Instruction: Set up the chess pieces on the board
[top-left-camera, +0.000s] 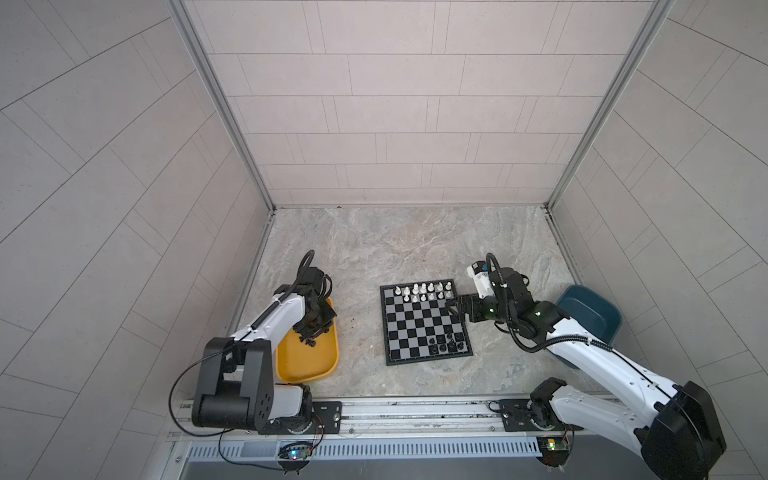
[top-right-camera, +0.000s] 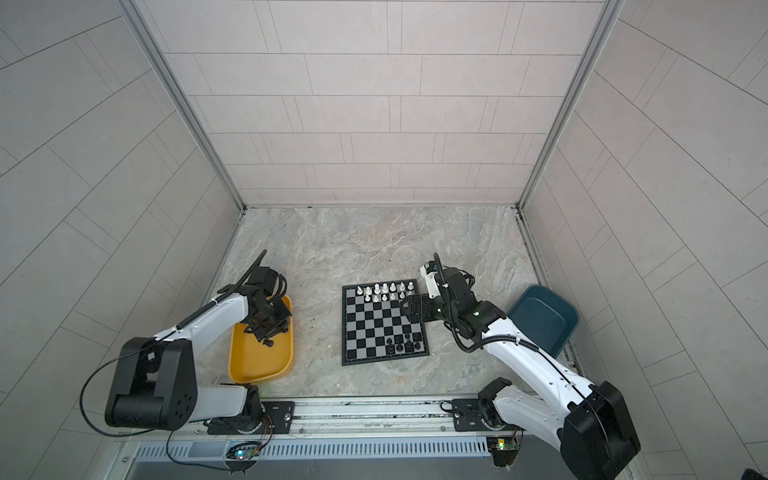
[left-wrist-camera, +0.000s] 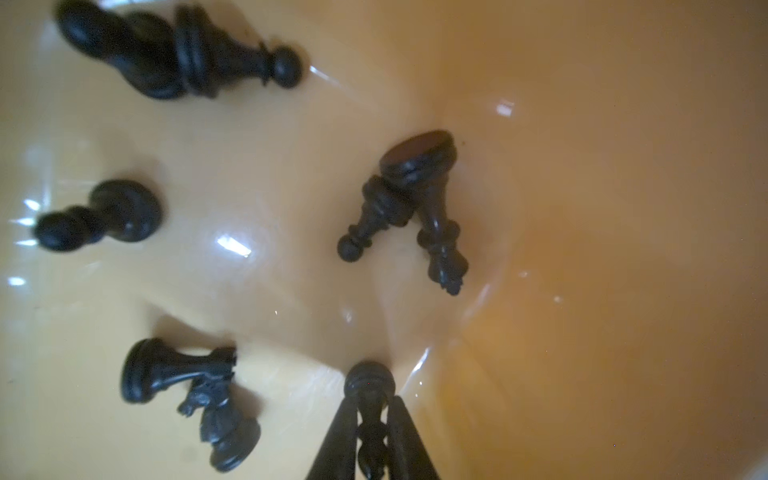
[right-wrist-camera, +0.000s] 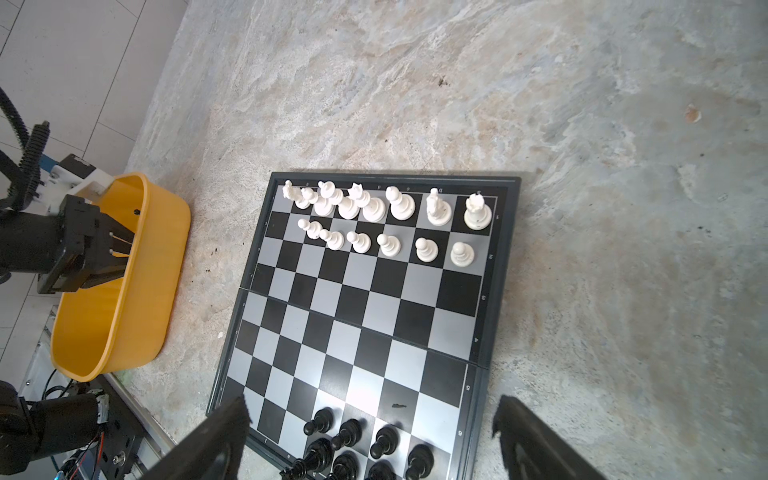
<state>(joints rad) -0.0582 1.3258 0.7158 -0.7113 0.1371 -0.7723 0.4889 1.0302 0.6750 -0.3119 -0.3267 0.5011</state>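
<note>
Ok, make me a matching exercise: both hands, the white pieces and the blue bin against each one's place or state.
1 left hand; 2 right hand; 3 white chess pieces; 4 dark blue bin.
A open, at the board's right edge; B resting off the board, to its right; C shut on a black piece in the yellow tray; D standing in the board's two far rows.
Pairs: 1-C, 2-A, 3-D, 4-B.

You're looking at a lab robot cell: tiled panels (top-left-camera: 395, 104) box in a stone-look surface (top-left-camera: 415, 245); a metal rail (top-left-camera: 415, 409) at the near edge carries the left arm (top-left-camera: 278, 316) and right arm (top-left-camera: 602, 361).
</note>
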